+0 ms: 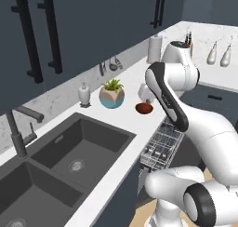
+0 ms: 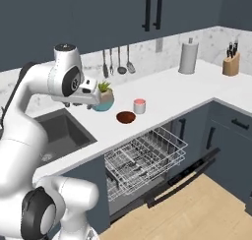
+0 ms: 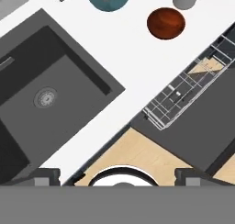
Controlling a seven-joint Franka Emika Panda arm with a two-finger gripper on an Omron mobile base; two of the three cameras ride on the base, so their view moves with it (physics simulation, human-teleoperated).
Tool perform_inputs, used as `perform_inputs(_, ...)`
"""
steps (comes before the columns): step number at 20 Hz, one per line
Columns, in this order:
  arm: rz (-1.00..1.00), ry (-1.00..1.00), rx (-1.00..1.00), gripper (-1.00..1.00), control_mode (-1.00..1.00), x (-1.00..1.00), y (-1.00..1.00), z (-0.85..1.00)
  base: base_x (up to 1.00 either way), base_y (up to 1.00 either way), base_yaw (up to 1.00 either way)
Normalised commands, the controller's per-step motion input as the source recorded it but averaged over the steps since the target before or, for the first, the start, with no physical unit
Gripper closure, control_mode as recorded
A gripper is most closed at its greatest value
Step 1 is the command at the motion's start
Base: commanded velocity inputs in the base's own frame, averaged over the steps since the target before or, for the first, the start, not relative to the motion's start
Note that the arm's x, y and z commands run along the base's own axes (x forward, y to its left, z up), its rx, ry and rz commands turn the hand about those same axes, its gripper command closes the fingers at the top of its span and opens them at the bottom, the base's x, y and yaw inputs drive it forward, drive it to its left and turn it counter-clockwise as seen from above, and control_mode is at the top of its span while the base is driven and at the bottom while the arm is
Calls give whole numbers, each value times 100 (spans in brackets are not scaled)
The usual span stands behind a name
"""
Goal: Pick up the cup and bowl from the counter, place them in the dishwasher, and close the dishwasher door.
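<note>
The robot's gripper (image 3: 117,176) hangs high over the counter (image 2: 162,94), looking down. Its two dark finger tips (image 3: 46,176) stand far apart at the bottom of the hand view. They are wide open and nothing is between them.

The bowl (image 2: 126,117) sits on the white counter. It is small, round, dark red-brown and shiny. In the hand view the bowl (image 3: 166,23) lies near the top, well away from the fingers. The cup (image 2: 140,106) stands just beside the bowl, a little farther back toward the wall. It is reddish on top and pale lower down. In the left base view the cup (image 1: 143,92) is partly hidden behind the white arm, and the bowl (image 1: 144,108) lies just in front of it.

A plant pot (image 2: 104,101) in teal and beige, with a small green plant, stands near the bowl, closer to the sink (image 1: 79,151). The sink is dark and has two basins.

The dishwasher (image 2: 128,185) sits under the counter, below the bowl and cup. Its silver wire rack (image 2: 146,158) is pulled out. The dishwasher door (image 2: 184,177) is dropped open, low over the wooden floor (image 2: 197,214).

A paper-towel roll (image 2: 188,57) stands farther along the counter by the wall. A knife block (image 2: 231,63) stands in the corner.
</note>
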Motion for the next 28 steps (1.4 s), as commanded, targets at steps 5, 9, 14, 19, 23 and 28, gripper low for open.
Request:
perform_inputs(5, 0, 0, 0, -100, 100, 0, 0, 0, 22, 46, -37)
perform_inputs(9, 0, 0, 0, -100, 100, 0, 0, 0, 16, 34, -27)
perform_inputs(14, 0, 0, 0, -100, 100, 0, 0, 0, 20, 10, -9)
perform_inputs(19, 3, 0, 3, -100, -100, 32, -2, -2, 18, 0, 0)
perform_inputs(23, 4, 7, 8, -100, -100, 91, -18, -9, 0, 0, 0)
perform_inputs(28, 0, 9, 6, -100, -100, 100, -32, -37, 0, 0, 0)
